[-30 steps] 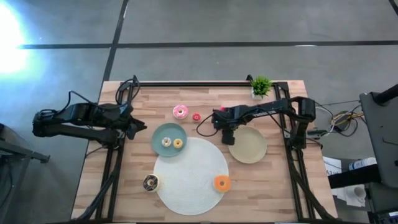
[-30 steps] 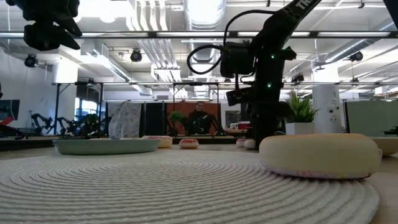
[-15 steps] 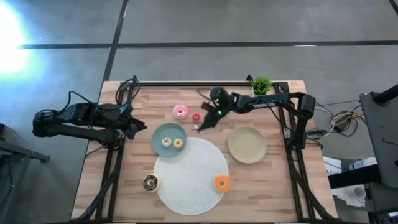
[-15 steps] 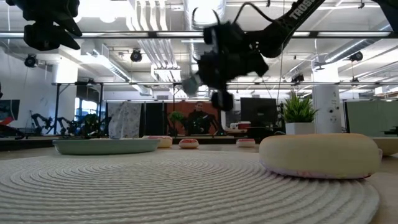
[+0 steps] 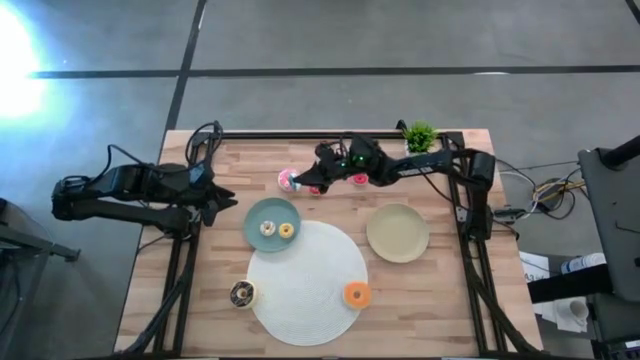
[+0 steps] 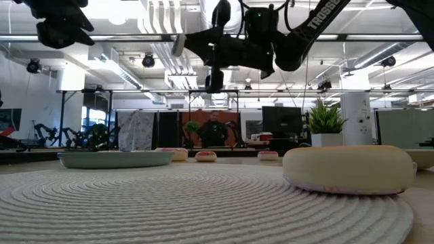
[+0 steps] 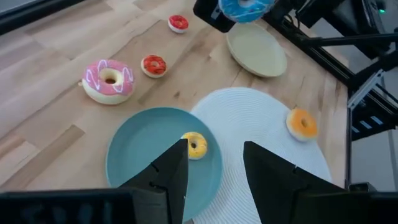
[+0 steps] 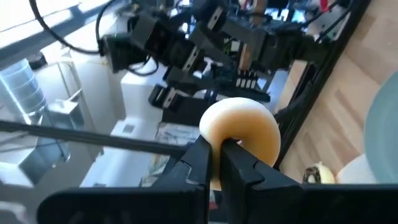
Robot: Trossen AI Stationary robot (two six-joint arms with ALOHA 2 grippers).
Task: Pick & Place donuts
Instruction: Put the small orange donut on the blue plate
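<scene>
A robotics lab in an open, industrial hall. Across the top of the low view run exposed ceiling ducts [image 6: 166,47] and pipes with strip lights; at lower left more robot arms [image 6: 47,132] stand on benches, and a person [image 6: 215,130] sits at centre among monitors [image 6: 281,122]. The high view shows a bare concrete floor [image 5: 400,40] around the wooden counter [image 5: 440,290].

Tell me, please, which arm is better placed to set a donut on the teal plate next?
Right: its pincer grips a donut aloft near the teal plate, while the left pincer hangs open and empty.
</scene>
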